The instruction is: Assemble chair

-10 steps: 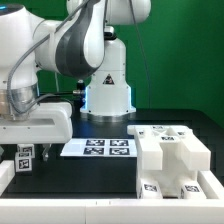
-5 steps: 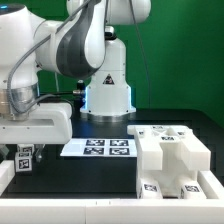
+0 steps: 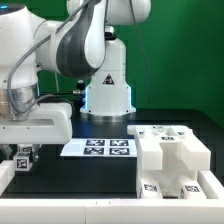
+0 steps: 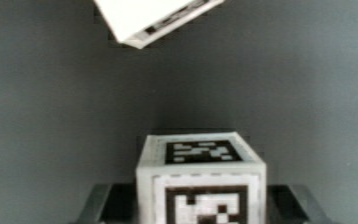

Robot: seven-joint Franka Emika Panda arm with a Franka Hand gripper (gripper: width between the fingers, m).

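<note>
Off to the exterior view's left of the marker board [image 3: 97, 148], the gripper [image 3: 22, 152] hangs low over a small tagged block [image 4: 201, 160]. It has a finger on either side of the flat faces, presumably to lift it square. They already pinch it. Right of the marker board, the bulkier chair parts [image 3: 172, 155] sit grouped, already joined together.
</note>
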